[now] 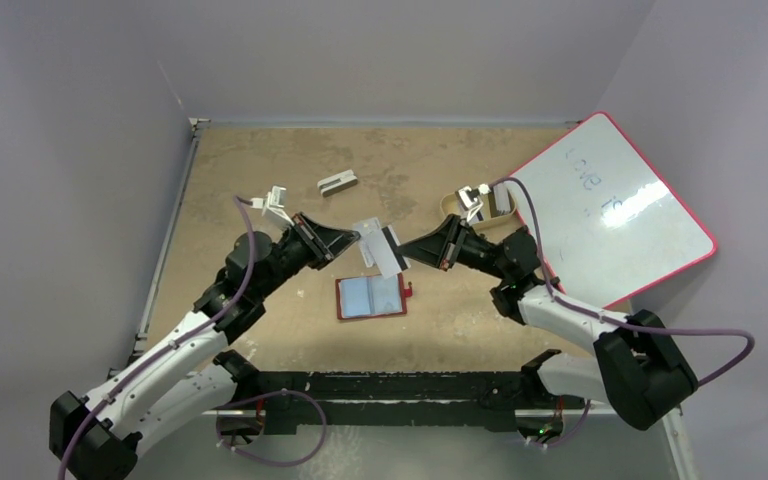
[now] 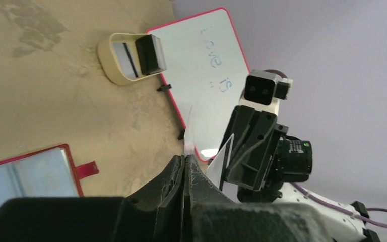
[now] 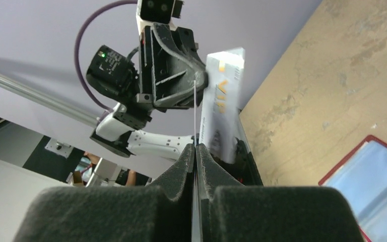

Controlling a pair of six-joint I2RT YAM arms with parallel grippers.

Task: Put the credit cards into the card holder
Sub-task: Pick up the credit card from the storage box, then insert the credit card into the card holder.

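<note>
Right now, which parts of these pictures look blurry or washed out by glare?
Top view: sharp, with a bright sheen on the red-rimmed whiteboard. Left wrist view: the left arm's black fingers are soft up close. Right wrist view: the right arm's black fingers blur too, and the pale VIP-printed card looks smeared.

Pale card (image 1: 367,236): was tilted, pinched in my left claw (image 1: 357,238).
Striped card (image 1: 392,256): had a dark band along one side, pinched in my right claw (image 1: 406,252), just beside the pale card.
Card holder (image 1: 372,297): red, lay open and flat below both claws, bluish pockets up.
Black card (image 2: 148,53), grey card (image 2: 123,56): stood on edge beyond my right claw.
</note>
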